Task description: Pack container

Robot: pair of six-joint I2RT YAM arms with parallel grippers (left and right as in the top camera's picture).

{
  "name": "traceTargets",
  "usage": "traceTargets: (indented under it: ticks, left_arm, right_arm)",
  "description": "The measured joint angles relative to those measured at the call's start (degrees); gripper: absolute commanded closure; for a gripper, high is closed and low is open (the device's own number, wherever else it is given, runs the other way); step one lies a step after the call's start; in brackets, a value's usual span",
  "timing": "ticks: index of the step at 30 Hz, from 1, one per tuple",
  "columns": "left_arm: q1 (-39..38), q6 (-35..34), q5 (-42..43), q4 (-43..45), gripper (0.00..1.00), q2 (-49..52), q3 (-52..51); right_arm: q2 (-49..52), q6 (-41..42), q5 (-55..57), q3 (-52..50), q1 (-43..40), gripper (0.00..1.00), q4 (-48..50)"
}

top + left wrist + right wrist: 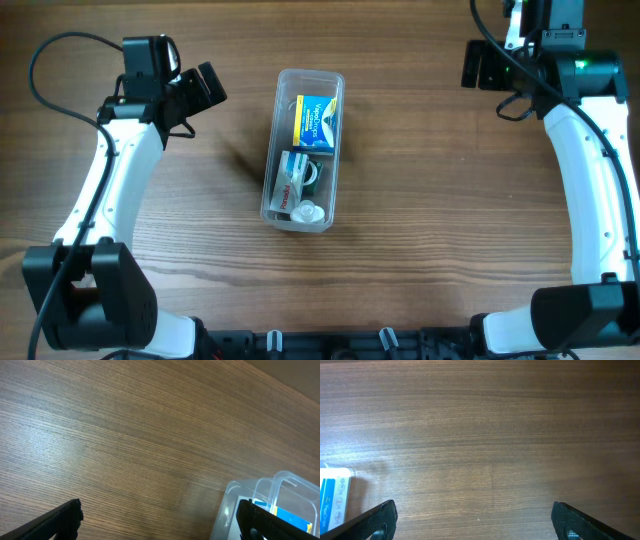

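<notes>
- At the middle of the desk [420, 200] stands the one clear plastic container [311, 73], upright, with no lid on it.
- Its long axis runs from the near edge of the desk toward the far edge, with the far end leaning slightly to the right.
- The left end effector [157, 510] hovers just off the container's far-left corner, fingers spread wide and holding nothing. That corner shows at the lower right of its wrist view.
- The right end effector [472, 510] hangs well apart from the container, beyond its far-right corner. It is also spread and empty.
- The left arm is clearly the nearer. From it the container lies to the right and a little toward the near edge, so any reach would come in across the container's long left wall.
- Counted inside the container: one blue-and-yellow box [317, 120] at the far end and one white box [293, 175] at the middle. One white round piece [307, 211] at the near end is possibly a cap, though the plastic blurs it.
- Two arms, one container, three items that I can tell apart.
</notes>
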Motion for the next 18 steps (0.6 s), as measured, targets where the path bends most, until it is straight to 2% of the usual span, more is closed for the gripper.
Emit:
traceTargets:
  ticks: [12, 14, 18]
  left_arm:
    - [0.0, 0.0, 0.0, 0.0, 0.00, 0.0, 0.0]
    - [0.0, 0.0, 0.0, 0.0, 0.00, 0.0, 0.0]
    - [0.0, 0.0, 0.0, 0.0, 0.00, 0.0, 0.0]
  right_arm:
    - [-1.1, 0.0, 0.0, 0.0, 0.0, 0.00, 0.0]
    - [-4.2, 0.0, 0.0, 0.0, 0.1, 0.00, 0.0]
    - [-19.2, 0.0, 0.0, 0.0, 1.2, 0.00, 0.0]
